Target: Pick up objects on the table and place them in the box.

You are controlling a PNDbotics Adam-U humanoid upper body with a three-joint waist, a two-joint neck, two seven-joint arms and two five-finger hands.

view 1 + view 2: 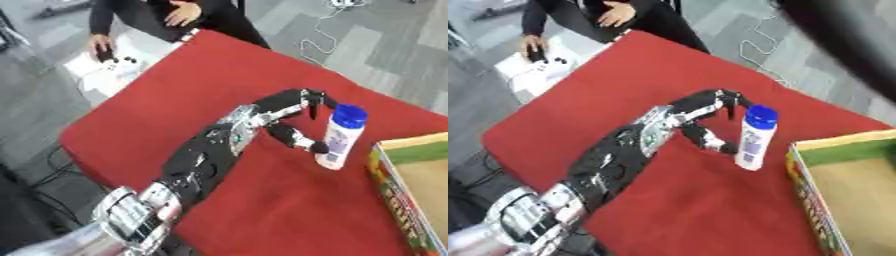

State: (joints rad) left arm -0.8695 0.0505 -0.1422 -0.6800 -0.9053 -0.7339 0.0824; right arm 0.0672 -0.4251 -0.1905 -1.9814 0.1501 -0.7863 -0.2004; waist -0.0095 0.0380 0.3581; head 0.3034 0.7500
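Left eye view: the table (pixel 254 75) is covered in plain red cloth and sits askew, running from upper middle down to the lower right. Around it is grey carpet tile floor (pixel 385 45) with a white cable (pixel 317 40) snaking across at the top. The left hand (pixel 278 117) comes in from the lower left on a black and silver arm, fingers up by the cap and thumb down at the base of a white bottle with a blue cap (pixel 341 136), right of centre. Looks like it's grasping the bottle, though I can't quite see if every finger touches. The box (pixel 398 200), with a yellow and green rim, is cut off at the lower right, just beside the bottle

Right eye view: same scene shifted left, so more of the box's tan inside shows. A dark blurry shape (pixel 850 40) fills the upper right corner; can't tell what it is. No right hand in either view
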